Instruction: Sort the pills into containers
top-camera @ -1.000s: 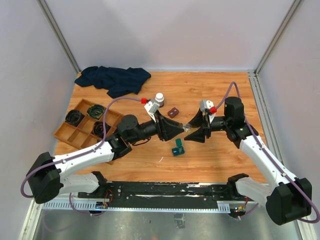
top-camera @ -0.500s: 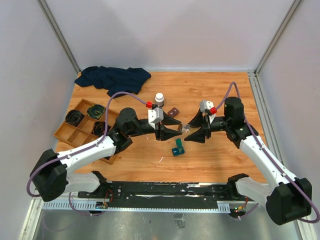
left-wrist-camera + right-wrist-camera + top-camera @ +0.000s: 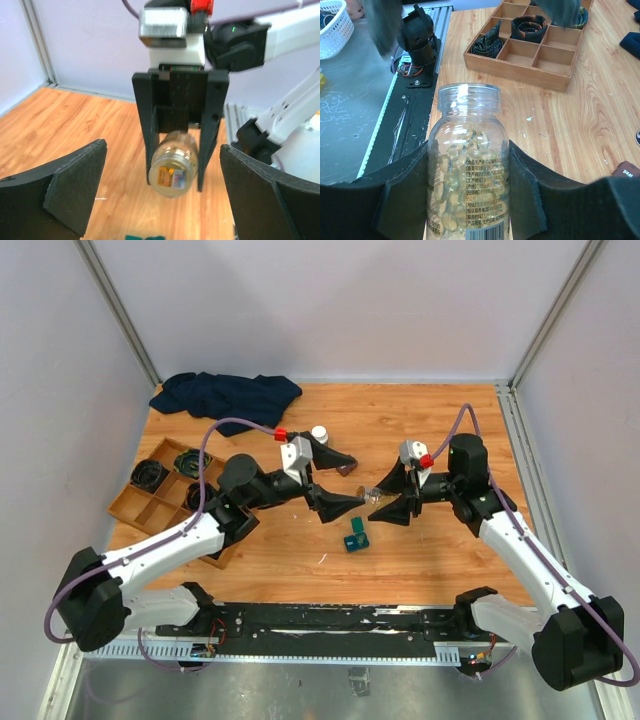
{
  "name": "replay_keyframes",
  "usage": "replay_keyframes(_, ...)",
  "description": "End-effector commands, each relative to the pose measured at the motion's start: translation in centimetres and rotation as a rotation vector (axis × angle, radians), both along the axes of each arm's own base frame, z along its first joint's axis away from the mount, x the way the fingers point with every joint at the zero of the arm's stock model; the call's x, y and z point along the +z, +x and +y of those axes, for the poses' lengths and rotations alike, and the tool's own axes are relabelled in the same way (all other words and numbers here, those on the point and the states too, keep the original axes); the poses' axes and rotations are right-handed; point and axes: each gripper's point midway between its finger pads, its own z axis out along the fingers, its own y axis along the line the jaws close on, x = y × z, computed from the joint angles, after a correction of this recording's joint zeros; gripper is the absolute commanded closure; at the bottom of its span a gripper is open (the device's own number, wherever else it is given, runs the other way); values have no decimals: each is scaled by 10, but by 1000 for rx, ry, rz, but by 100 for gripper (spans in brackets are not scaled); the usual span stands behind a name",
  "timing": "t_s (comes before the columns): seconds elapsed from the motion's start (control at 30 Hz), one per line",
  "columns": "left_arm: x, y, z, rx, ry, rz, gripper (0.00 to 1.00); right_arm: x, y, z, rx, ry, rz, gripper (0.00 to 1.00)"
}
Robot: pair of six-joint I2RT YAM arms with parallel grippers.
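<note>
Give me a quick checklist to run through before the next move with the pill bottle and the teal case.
1. Pill bottle clamped in right gripper: ok.
2. Bottle lid off, mouth open: not yet.
3. Pills inside bottle: ok.
4. Left gripper open and empty: ok.
5. Teal case open on the table: ok, it looks open.
6. Bottle mouth directly over the case: cannot tell.

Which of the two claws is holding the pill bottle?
The right gripper, clamped around the clear pill bottle; the left gripper gapes wide open, holding nothing.
</note>
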Motion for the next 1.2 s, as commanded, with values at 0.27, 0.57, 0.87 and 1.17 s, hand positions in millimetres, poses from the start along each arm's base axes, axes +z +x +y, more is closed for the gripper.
replay_keyframes(0.27,26,-33,21,-61,-238,599,10,17,3,-1,8,25,-64,100)
replay_keyframes(0.57,-20,-12,16,241,-162,726,14,15,4,0,5,22,-59,99)
replay_keyframes(0.87,-21,-12,-5,209,-126,736,25,16,4,-1,4,23,-63,99)
replay_keyframes(1.17,-16,-12,-14,191,-116,728,40,16,3,-1,5,23,-63,99)
